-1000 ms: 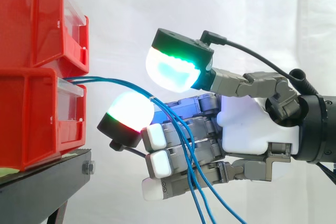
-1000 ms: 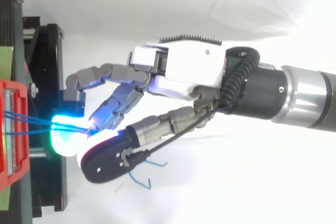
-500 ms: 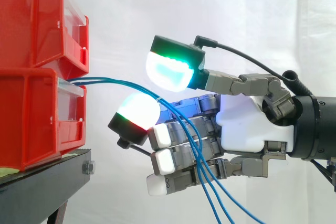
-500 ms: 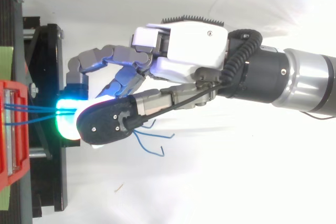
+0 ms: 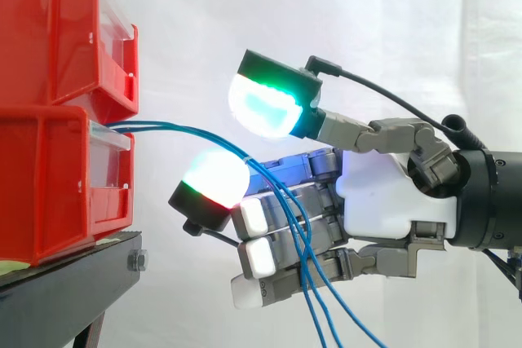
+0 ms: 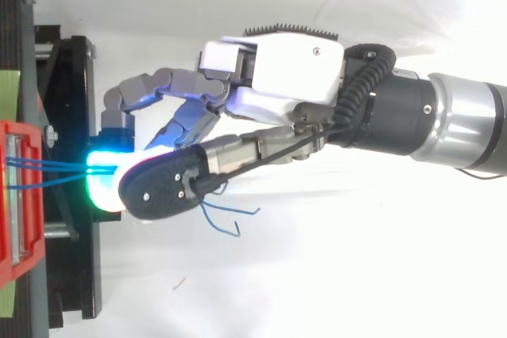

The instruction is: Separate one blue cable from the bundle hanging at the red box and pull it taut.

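Several thin blue cables (image 5: 179,129) leave the lower red box (image 5: 49,177) at its clear front and arch to the right. They lie over one glowing white-and-red pad (image 5: 214,178) of my hand (image 5: 383,201), then drop in front of the other fingers. The fingers reach level towards the box and are bent, curling in towards the thumb. The thumb's green-lit pad (image 5: 265,107) hovers above the cables, apart from them. From above, the cables (image 6: 47,172) run from the box to the hand (image 6: 277,93), and their loose ends (image 6: 230,215) trail beneath the thumb. No single cable stands apart from the others.
A second red box (image 5: 57,30) is stacked on the lower one, both on a black stand (image 5: 73,283). A white curtain hangs behind. To the right of the boxes there is open air around the arm.
Over the last second the hand has shifted slightly sideways, with the thumb still over the cables. The cables' hanging part has swung with it.
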`<state>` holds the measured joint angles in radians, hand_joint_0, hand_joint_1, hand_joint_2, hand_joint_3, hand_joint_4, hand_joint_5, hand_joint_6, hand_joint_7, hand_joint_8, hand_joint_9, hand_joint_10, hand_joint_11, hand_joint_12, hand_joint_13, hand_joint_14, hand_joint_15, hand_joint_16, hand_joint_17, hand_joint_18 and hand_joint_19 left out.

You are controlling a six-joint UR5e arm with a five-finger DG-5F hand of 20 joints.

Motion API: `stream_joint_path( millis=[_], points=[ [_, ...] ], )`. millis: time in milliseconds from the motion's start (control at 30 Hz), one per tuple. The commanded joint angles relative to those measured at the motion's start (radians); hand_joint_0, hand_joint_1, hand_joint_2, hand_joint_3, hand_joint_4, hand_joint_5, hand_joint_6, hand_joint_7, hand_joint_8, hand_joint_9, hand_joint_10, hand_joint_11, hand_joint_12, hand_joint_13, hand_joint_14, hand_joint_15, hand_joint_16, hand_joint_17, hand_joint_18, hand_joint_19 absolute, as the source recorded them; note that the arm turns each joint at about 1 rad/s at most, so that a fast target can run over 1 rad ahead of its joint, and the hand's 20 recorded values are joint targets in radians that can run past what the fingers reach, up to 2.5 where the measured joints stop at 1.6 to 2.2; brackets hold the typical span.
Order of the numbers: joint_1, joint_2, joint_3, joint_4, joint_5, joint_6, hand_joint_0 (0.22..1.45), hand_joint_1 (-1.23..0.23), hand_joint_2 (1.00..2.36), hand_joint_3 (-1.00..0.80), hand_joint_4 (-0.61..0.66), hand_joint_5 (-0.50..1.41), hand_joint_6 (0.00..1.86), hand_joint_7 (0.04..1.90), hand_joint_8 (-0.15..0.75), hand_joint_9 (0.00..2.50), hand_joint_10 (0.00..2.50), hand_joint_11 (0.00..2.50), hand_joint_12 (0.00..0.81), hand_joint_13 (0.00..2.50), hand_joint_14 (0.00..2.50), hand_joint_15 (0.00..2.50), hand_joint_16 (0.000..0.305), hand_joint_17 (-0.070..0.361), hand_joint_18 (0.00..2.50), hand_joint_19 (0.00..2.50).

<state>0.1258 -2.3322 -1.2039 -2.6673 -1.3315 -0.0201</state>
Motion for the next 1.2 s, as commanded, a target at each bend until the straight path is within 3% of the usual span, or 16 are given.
stream_joint_path(
  millis=[0, 67, 133, 300, 567, 733, 800, 967, 1167],
  points=[
    [0.000, 0.001, 0.000, -0.002, 0.000, -0.014, 0.62, -0.37, 1.00, -0.46, 0.16, -0.13, 0.55, 1.25, 0.333, 1.02, 0.02, 0.75, 0.348, 1.09, 0.02, 0.59, 0.027, 0.061, 0.74, 0.38],
    [0.000, -0.001, 0.000, -0.002, 0.000, -0.020, 0.66, -0.43, 1.01, -0.33, 0.15, -0.12, 0.54, 1.27, 0.334, 1.04, 0.02, 0.75, 0.349, 1.10, 0.02, 0.59, 0.027, 0.061, 0.75, 0.38],
    [0.000, 0.001, 0.000, 0.003, 0.003, -0.026, 0.71, -0.53, 1.02, -0.08, 0.15, -0.11, 0.52, 1.28, 0.330, 1.05, 0.02, 0.75, 0.351, 1.10, 0.02, 0.59, 0.027, 0.060, 0.74, 0.39],
    [0.000, -0.001, 0.000, 0.004, 0.002, -0.043, 0.75, -0.64, 1.02, 0.04, 0.14, -0.11, 0.52, 1.30, 0.323, 1.06, 0.02, 0.76, 0.348, 1.10, 0.02, 0.60, 0.026, 0.059, 0.73, 0.43],
    [0.000, 0.001, 0.000, 0.004, 0.002, -0.046, 0.75, -0.77, 1.02, -0.14, 0.14, -0.16, 0.63, 1.15, 0.306, 0.99, 0.02, 0.78, 0.345, 1.08, 0.02, 0.60, 0.026, 0.058, 0.74, 0.41],
    [0.006, 0.001, 0.000, 0.003, 0.003, -0.057, 0.71, -0.82, 1.01, -0.42, 0.18, -0.21, 0.81, 0.93, 0.306, 0.96, 0.02, 0.80, 0.345, 1.07, 0.02, 0.61, 0.026, 0.058, 0.76, 0.38],
    [0.006, 0.001, 0.000, 0.004, 0.005, -0.057, 0.68, -0.79, 1.00, -0.50, 0.17, -0.21, 0.83, 0.93, 0.312, 0.97, 0.02, 0.81, 0.342, 1.07, 0.02, 0.61, 0.026, 0.058, 0.76, 0.39],
    [0.008, 0.001, 0.001, 0.004, 0.003, -0.063, 0.58, -0.66, 1.00, -0.50, 0.17, -0.17, 0.83, 1.00, 0.329, 1.01, 0.02, 0.82, 0.350, 1.08, 0.02, 0.62, 0.027, 0.060, 0.77, 0.41],
    [0.008, 0.001, 0.000, 0.003, 0.000, -0.064, 0.59, -0.46, 1.00, -0.50, 0.16, -0.16, 0.81, 1.03, 0.332, 1.07, 0.02, 0.82, 0.355, 1.11, 0.02, 0.62, 0.027, 0.061, 0.78, 0.43]
  ],
)
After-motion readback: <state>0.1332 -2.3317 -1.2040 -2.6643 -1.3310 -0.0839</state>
